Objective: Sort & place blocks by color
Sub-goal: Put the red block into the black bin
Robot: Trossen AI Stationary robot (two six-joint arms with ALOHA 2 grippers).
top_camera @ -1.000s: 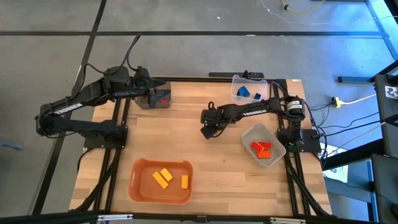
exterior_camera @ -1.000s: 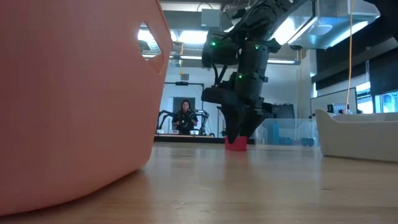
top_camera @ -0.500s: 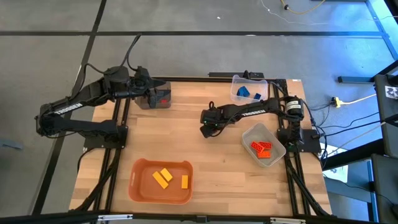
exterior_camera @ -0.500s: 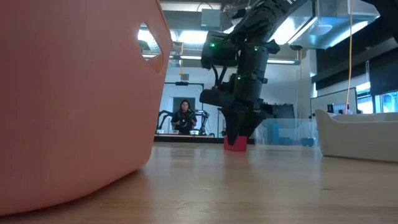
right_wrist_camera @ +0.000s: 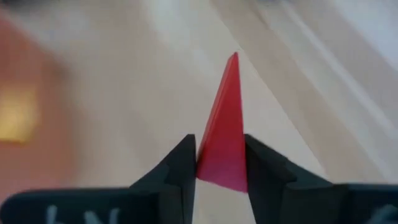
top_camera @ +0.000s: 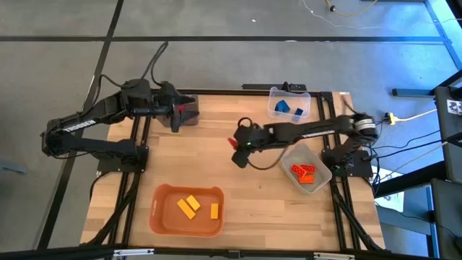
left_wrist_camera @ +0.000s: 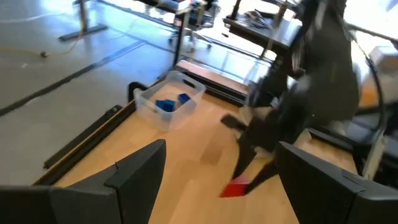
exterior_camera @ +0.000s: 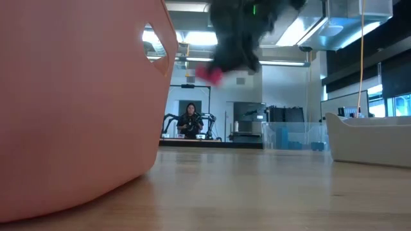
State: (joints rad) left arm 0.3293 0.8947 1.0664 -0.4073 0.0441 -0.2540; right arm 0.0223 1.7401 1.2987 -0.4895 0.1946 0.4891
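A red block [right_wrist_camera: 222,146] sits in my shut right gripper [right_wrist_camera: 221,163], well above the middle of the table [top_camera: 216,155]; it also shows in the high view [top_camera: 233,142], blurred in the low view [exterior_camera: 209,74], and in the left wrist view [left_wrist_camera: 235,188]. My left gripper [left_wrist_camera: 222,146] is open and hovers at the far left, over a dark bin [top_camera: 189,115] with red pieces in it. Three yellow blocks [top_camera: 189,205] lie in the orange bin [top_camera: 162,217], blue blocks [top_camera: 283,107] in a clear bin, and red and orange blocks [top_camera: 304,172] in another clear bin. My right gripper pinches the red block between its two fingers, at the block's end nearest the wrist [right_wrist_camera: 219,171]. The rest of the block juts out beyond the fingertips [right_wrist_camera: 185,155]. The fingers slant down from the table's right side. The block is lifted clear of the table.
The orange bin's wall [exterior_camera: 77,102] fills the left of the low view. The clear bin with blue blocks [top_camera: 273,94] stands at the far edge, the other clear bin [top_camera: 287,155] at the right. Bare wood lies between the bins. A person [exterior_camera: 191,120] stands in the room behind.
My right gripper, shut on the red block on the table a second ago, has risen quickly and carried it clear of the wood, shifting a little toward the left as the arm stretches out. My left gripper has turned slightly over the dark bin.
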